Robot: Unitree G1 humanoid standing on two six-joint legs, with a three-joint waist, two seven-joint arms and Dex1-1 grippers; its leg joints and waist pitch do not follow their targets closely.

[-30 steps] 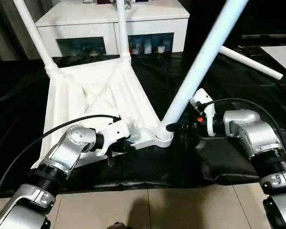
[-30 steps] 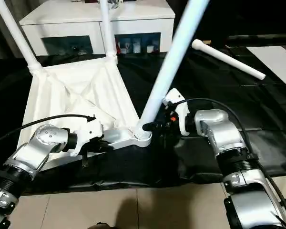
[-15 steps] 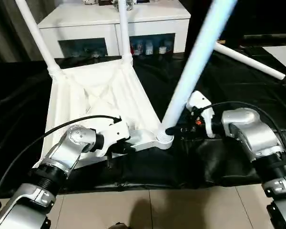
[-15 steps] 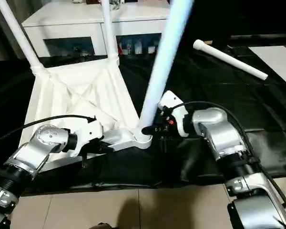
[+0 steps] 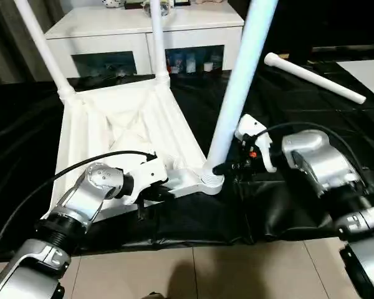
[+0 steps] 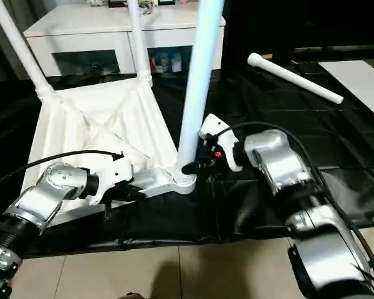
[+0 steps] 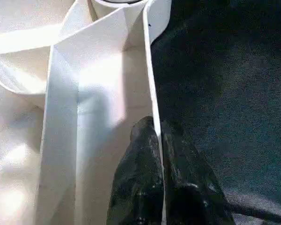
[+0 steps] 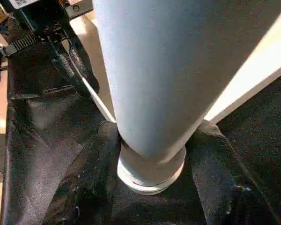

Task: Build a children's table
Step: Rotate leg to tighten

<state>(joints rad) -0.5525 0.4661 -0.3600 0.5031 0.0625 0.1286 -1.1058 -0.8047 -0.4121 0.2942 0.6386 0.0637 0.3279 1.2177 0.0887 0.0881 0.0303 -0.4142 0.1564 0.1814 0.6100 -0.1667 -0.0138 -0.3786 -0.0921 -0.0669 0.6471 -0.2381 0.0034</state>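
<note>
1. All three standing legs run out of the top edge; the near leg [image 5: 237, 99] loses its upper end there.
2. The tabletop [image 5: 112, 124] has its near left corner hidden behind the left forearm [image 5: 81, 205].
3. Small items behind the cabinet's [image 5: 137, 25] dark glass are too tiny to identify.
</note>
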